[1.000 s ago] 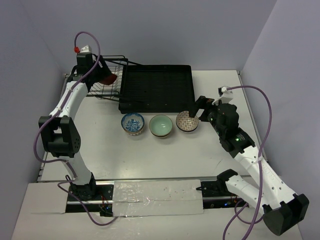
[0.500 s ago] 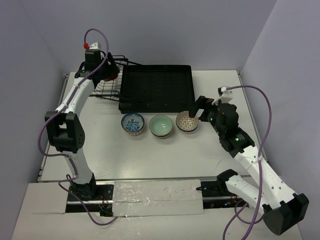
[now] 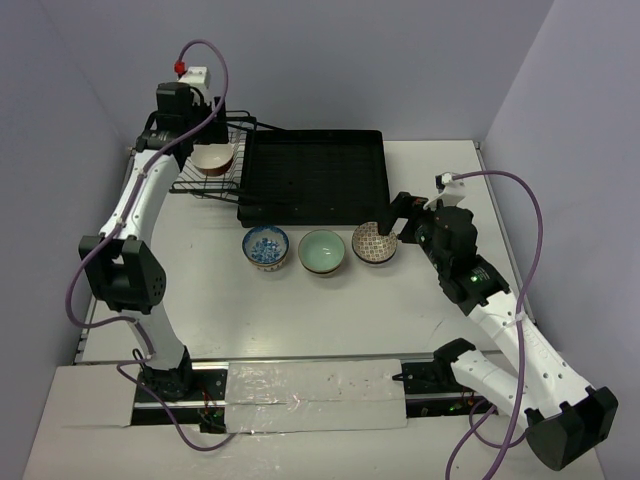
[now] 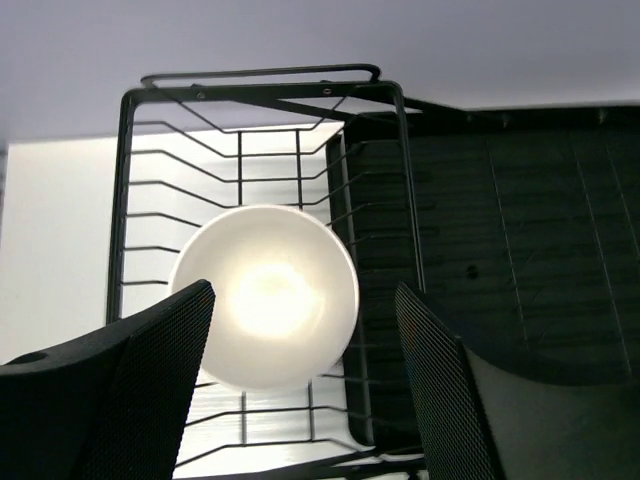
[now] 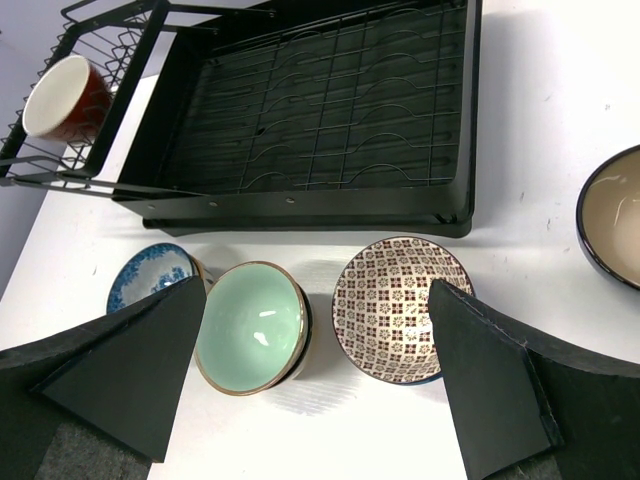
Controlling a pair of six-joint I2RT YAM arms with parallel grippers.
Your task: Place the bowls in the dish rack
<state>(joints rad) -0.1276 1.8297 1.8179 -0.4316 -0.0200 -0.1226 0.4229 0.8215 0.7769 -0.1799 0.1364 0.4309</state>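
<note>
Red bowl (image 5: 62, 98) lies in the wire basket (image 4: 122, 200) of the dish rack (image 3: 315, 175); both jaws stand apart.

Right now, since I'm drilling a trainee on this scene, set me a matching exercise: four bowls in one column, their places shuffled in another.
Bowls
1. red bowl
2. blue bowl
3. green bowl
4. brown-patterned bowl

Places
A. middle of the row on the table
B. in the wire basket of the dish rack
C. right end of the row
D. left end of the row

Pairs: 1-B, 2-D, 3-A, 4-C
</note>
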